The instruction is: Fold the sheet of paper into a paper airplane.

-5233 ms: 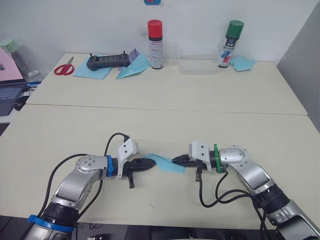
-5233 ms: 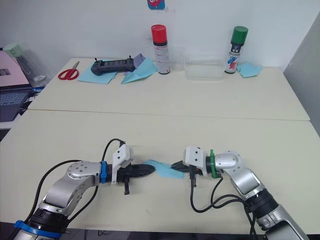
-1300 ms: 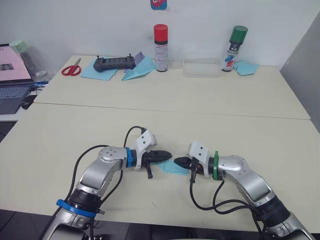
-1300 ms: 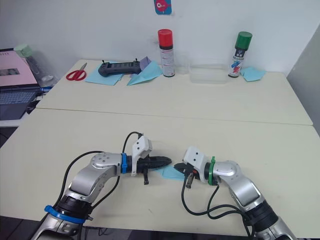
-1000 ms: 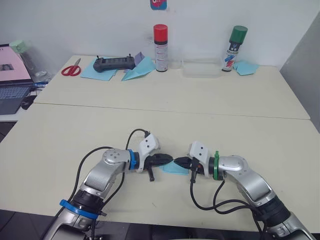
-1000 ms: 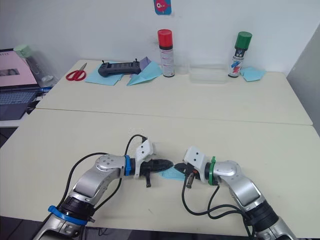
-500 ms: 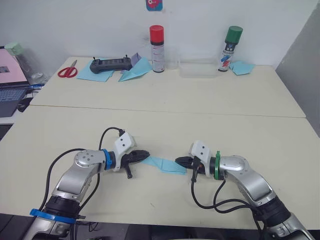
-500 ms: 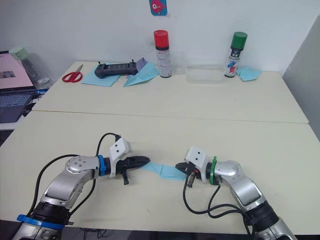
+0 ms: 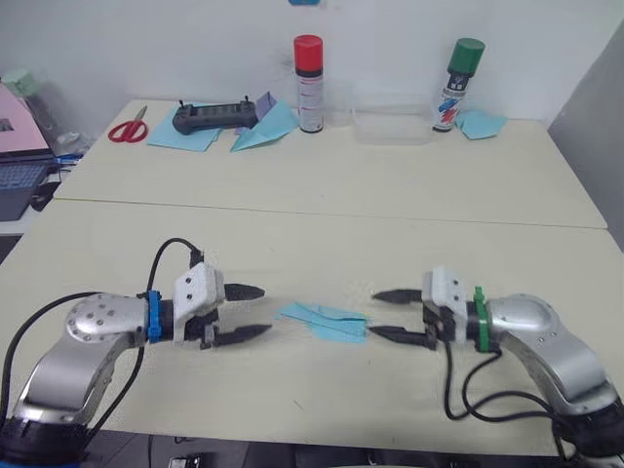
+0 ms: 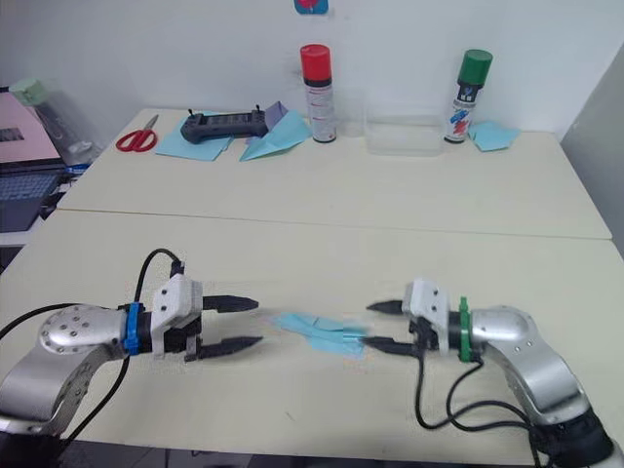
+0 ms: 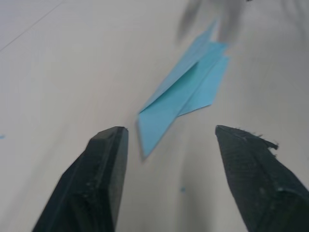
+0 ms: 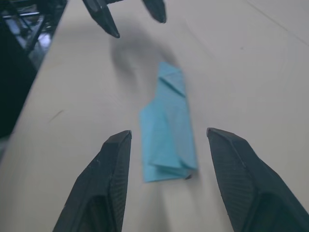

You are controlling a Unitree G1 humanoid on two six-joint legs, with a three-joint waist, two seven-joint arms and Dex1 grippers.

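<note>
The sheet of paper (image 9: 322, 320), folded into a narrow light-blue dart shaped like a paper airplane, lies flat on the near table between my two grippers. Nothing holds it. My left gripper (image 9: 261, 310) stands open a short way to its left, fingers pointing at its tip. My right gripper (image 9: 378, 314) is open just off its right end. In the left wrist view the folded sheet of paper (image 11: 183, 94) lies beyond the spread black fingers (image 11: 104, 179). The right wrist view has it (image 12: 169, 130) ahead of that gripper's fingers (image 12: 241, 183), with the left gripper's fingertips (image 12: 104, 21) past it.
Along the far table stand a red-capped spray can (image 9: 308, 83), a green-capped spray can (image 9: 466, 83) and a clear box (image 9: 392, 127). A black controller (image 9: 210, 117), red scissors (image 9: 127, 130), a wider blue paper plane (image 9: 263, 132) and a blue scrap (image 9: 483, 124) lie there too.
Both grippers have opened and drawn back from the folded paper, left one leftward, right one rightward. The paper now lies free on the table.
</note>
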